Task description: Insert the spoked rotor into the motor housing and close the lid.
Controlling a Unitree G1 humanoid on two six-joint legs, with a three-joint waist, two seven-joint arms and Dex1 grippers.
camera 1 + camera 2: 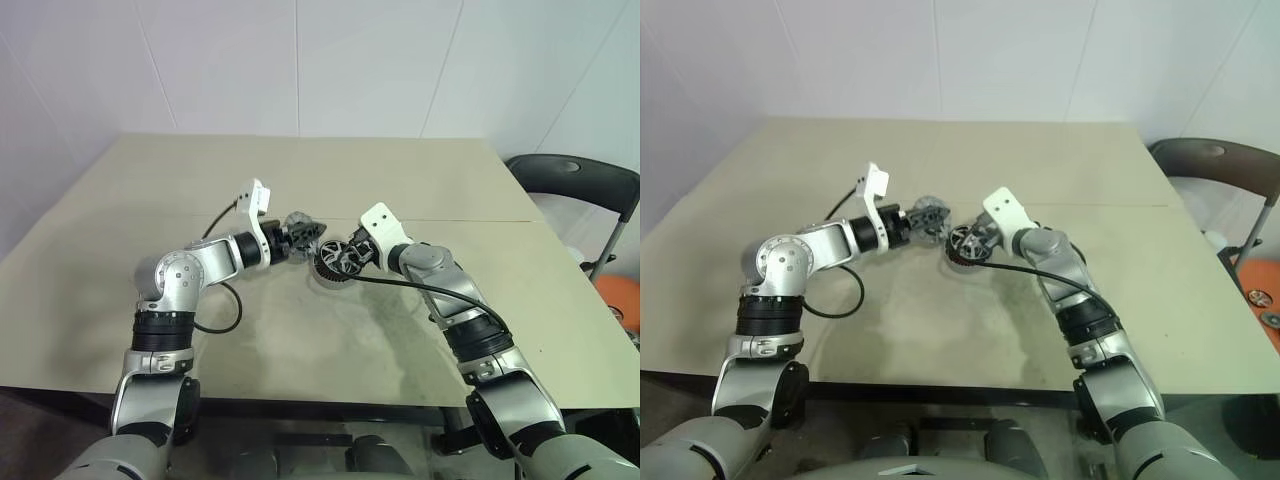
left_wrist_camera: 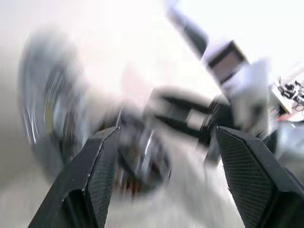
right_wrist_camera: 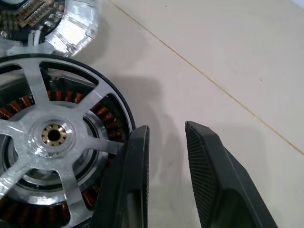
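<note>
The left gripper [image 1: 300, 238] sits left of centre in the head view, fingers [image 2: 97, 175] spread wide with nothing pinched between them (that wrist view is smeared). Just right of it the right gripper [image 3: 166, 166] stands beside the motor housing [image 1: 335, 262] — fingers only slightly apart, gripping nothing, one finger against the dark rim. The spoked rotor [image 3: 50, 142] lies in the housing over copper windings. Bare table [image 1: 330, 170] stretches on all sides, its edges well away — a chair [image 1: 580, 190] at far right.
</note>
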